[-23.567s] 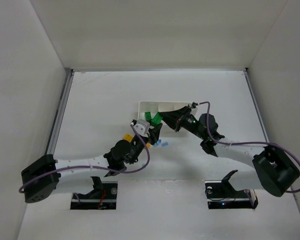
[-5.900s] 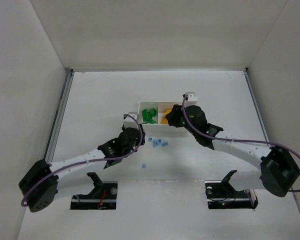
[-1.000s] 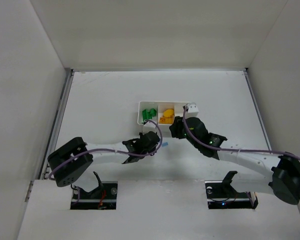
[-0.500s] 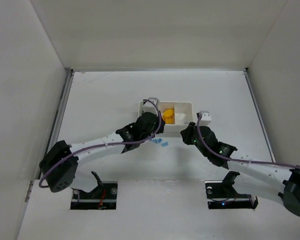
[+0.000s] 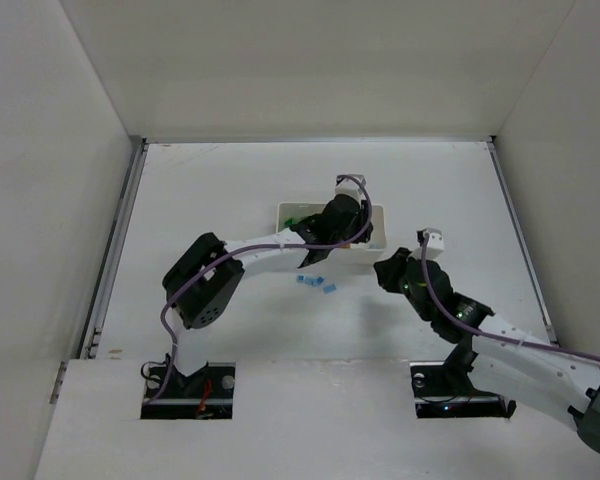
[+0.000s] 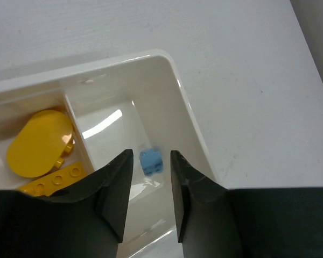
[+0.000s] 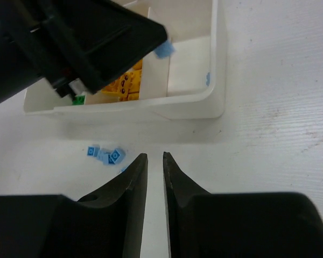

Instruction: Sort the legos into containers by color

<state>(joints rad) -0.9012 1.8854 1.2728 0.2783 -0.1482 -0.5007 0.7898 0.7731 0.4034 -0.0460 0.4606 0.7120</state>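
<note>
The white three-compartment tray point(image 5: 378, 228) lies mid-table. My left gripper point(image 6: 151, 153) hangs over its right compartment with the jaws open. A light blue brick point(image 6: 151, 161) sits loose just below the fingertips and also shows in the right wrist view point(image 7: 164, 50). Yellow bricks point(image 6: 40, 148) fill the middle compartment, and green ones point(image 5: 292, 220) the left. Several blue bricks point(image 7: 105, 155) lie on the table in front of the tray. My right gripper point(image 7: 155, 155) is empty and shut to a narrow slit, on the near side of the tray's right end point(image 7: 218, 64).
The left arm point(image 5: 270, 245) stretches across the tray's front and its black body point(image 7: 86, 37) covers the tray's middle. White walls enclose the table on three sides.
My left gripper has swung from the tray's left end to its right compartment, where the blue brick now sits loose between the open jaws. My right gripper has drawn back toward the near right.
</note>
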